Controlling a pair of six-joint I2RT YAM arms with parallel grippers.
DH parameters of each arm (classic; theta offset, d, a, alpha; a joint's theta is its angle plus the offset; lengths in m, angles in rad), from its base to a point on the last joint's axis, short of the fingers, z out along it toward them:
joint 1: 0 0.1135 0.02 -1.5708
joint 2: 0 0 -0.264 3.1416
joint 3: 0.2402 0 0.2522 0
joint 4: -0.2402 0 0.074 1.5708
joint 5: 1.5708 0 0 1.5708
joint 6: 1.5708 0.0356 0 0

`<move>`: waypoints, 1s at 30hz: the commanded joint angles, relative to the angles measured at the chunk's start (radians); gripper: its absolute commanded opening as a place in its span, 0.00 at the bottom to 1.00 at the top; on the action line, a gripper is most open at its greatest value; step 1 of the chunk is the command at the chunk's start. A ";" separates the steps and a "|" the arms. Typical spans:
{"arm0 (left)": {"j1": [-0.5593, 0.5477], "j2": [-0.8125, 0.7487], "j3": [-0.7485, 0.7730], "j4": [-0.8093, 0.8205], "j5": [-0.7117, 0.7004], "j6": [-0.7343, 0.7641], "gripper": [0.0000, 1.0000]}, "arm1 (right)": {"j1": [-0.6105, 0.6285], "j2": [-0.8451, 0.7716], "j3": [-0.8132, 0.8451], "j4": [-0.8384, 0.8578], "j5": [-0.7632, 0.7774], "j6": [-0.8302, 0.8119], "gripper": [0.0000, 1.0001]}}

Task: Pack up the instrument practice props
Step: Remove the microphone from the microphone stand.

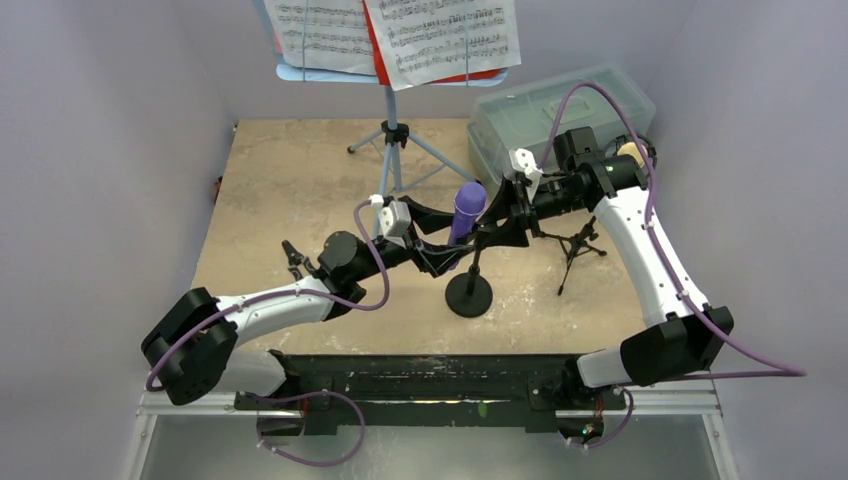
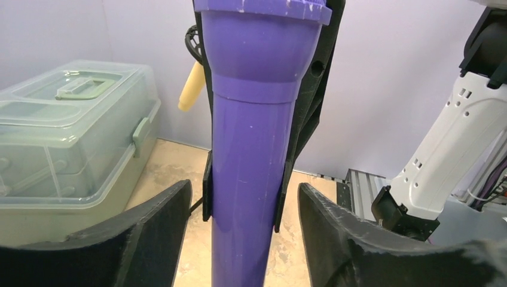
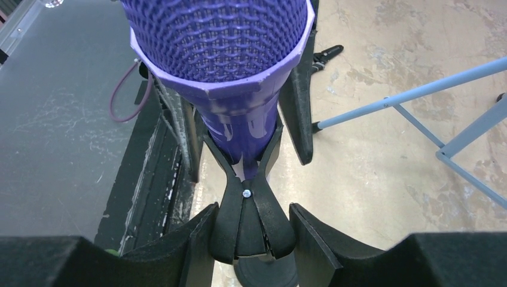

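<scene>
Toward the counter's (image 1: 300, 190) near edge, a purple microphone (image 1: 468, 205) is being flanked by open left jaws, its clip (image 3: 251, 221) between closing right jaws.

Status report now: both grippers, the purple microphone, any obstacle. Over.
Left gripper open, straddling purple microphone, no touch. Right gripper closing on holder clip below it. Microphone seated in clip. Grey-green box lid closed.

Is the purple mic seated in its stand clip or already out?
Seated, upright. The purple mic has its handle wedged between the prongs of the black clip atop the round-base stand.
</scene>
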 commanded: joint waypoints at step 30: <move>0.004 -0.035 0.245 -0.269 0.019 0.018 0.00 | 0.005 -0.051 -0.028 0.075 0.038 0.062 0.09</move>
